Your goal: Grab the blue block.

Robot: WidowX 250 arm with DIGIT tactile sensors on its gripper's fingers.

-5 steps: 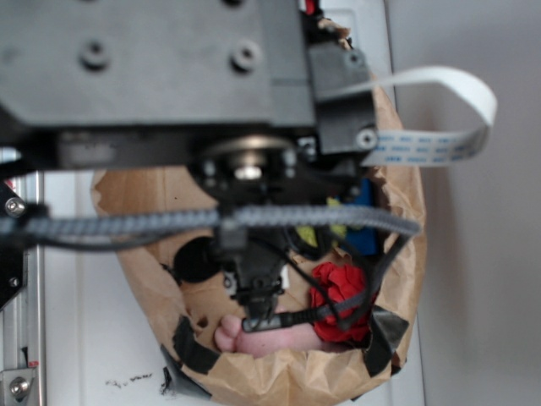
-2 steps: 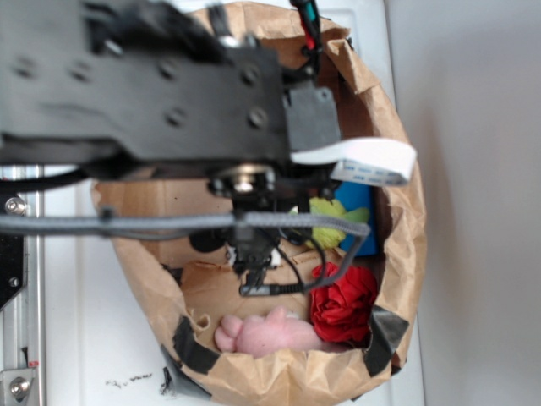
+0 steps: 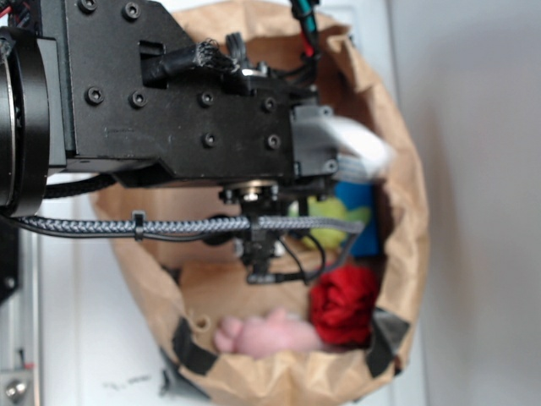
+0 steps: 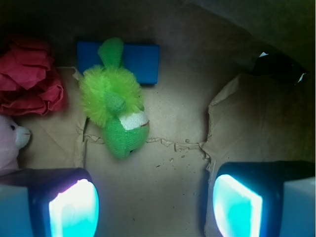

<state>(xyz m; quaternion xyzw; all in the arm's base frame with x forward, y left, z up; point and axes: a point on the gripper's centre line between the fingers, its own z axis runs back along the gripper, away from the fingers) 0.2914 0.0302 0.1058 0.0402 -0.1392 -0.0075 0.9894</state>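
The blue block [image 4: 140, 61] lies flat on the brown paper floor of the bag at the top of the wrist view, partly covered by the green plush toy [image 4: 116, 111]. In the exterior view the block [image 3: 362, 222] shows at the bag's right side behind the arm. My gripper [image 4: 155, 207] is open and empty, its glowing pads [image 4: 74, 210] wide apart above bare paper, well short of the block. In the exterior view the gripper fingers show just below the arm body.
A red crumpled toy [image 4: 29, 81] and a pink plush [image 4: 12, 143] lie at the left of the wrist view. The paper bag's walls [image 3: 406, 279] ring everything. A raised paper flap [image 4: 256, 118] stands at the right.
The arm has moved up and left in the exterior view, uncovering more of the red toy and pink plush. Nothing in the bag has moved.
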